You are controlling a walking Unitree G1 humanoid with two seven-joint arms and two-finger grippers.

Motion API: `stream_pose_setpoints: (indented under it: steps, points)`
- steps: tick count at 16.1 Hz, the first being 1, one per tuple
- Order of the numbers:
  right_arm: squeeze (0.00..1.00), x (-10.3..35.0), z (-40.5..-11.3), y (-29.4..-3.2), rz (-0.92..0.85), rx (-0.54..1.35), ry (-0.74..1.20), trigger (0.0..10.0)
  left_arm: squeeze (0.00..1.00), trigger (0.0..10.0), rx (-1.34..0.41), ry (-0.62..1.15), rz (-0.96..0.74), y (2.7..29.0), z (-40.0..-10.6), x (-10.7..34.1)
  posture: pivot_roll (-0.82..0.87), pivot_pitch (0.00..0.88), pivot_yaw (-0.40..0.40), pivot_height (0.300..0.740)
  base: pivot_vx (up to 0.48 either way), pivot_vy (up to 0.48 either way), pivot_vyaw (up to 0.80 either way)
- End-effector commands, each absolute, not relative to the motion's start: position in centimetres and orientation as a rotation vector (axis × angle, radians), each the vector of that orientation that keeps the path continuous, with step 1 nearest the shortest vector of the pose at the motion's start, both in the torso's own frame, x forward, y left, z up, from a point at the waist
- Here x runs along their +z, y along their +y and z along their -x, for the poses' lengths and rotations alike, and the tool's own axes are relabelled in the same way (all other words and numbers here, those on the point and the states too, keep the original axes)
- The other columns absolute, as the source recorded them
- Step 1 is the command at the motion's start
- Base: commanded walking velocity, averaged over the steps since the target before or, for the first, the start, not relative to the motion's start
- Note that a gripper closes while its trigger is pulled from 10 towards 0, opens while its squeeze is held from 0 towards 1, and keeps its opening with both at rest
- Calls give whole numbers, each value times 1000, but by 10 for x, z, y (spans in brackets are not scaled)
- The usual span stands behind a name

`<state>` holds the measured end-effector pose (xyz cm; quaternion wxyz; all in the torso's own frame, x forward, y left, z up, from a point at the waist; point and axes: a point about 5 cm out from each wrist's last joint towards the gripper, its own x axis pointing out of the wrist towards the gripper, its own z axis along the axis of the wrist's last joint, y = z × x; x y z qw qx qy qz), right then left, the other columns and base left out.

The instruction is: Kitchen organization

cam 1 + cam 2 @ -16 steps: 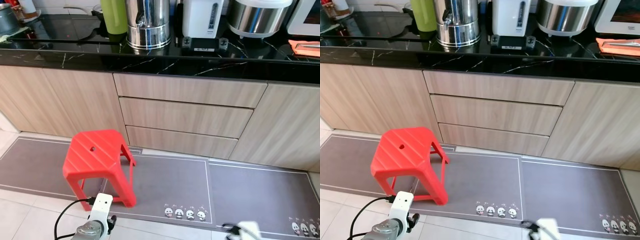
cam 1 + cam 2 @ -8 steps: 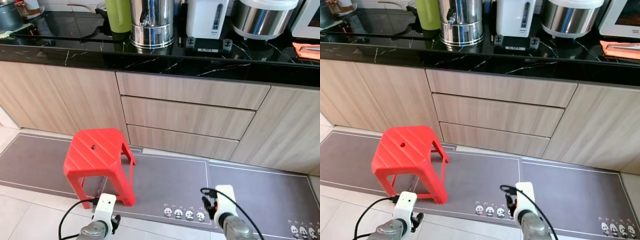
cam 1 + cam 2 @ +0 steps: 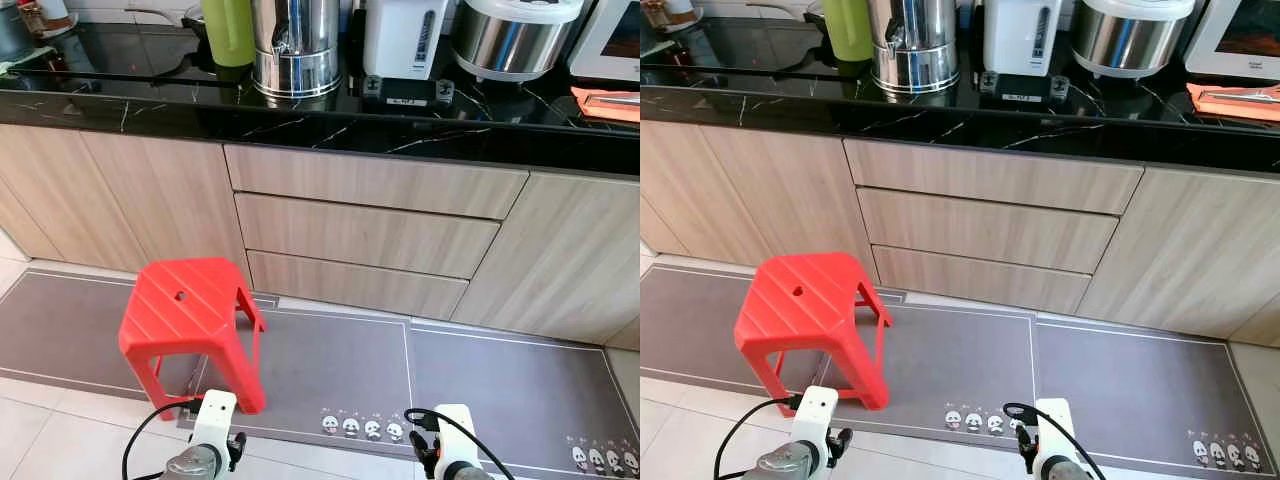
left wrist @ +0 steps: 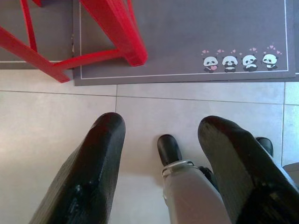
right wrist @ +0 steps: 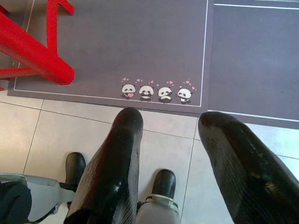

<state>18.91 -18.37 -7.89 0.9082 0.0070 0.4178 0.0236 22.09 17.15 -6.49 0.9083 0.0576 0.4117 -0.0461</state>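
Left end effector (image 4: 161, 154) hangs low over the floor tiles, fingers parted and empty; right end effector (image 5: 168, 154) likewise, released, near the panda-print mat (image 3: 340, 370). Red stool (image 3: 185, 315) stands on the mat's left part, before the drawers (image 3: 365, 240). Along the worktop (image 3: 300, 120): green jug (image 3: 228, 30), steel urn (image 3: 294, 45), white dispenser (image 3: 403, 40), rice cooker (image 3: 510, 35). Risk: stepping forward could catch the stool's legs or the mat's edge, causing a stumble.

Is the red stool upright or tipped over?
Upright: the red stool stands with its seat on top and its legs down on the grey mat.
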Motion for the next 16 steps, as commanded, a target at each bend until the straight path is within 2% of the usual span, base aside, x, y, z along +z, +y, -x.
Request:
stream_pose_setpoints:
  steps: [1,4,6,16]
  points:
    - [0,-81,-186,-185,-17,40,881,10000,0,10000,-100,839,-102,169,-222,-64,16,0,-3,740,0,0,0]
    - [0,-81,-185,-186,2,50,891,10000,0,10000,-89,834,-82,169,-222,-64,8,0,-18,740,0,0,0]
    - [0,-82,-184,-186,3,56,896,10000,0,10000,-85,831,-134,173,-219,-65,-3,0,-19,740,0,0,0]
    - [0,-83,-181,-185,-32,52,908,10000,0,10000,-87,824,-165,176,-222,-63,-13,0,-1,740,0,-406,0]
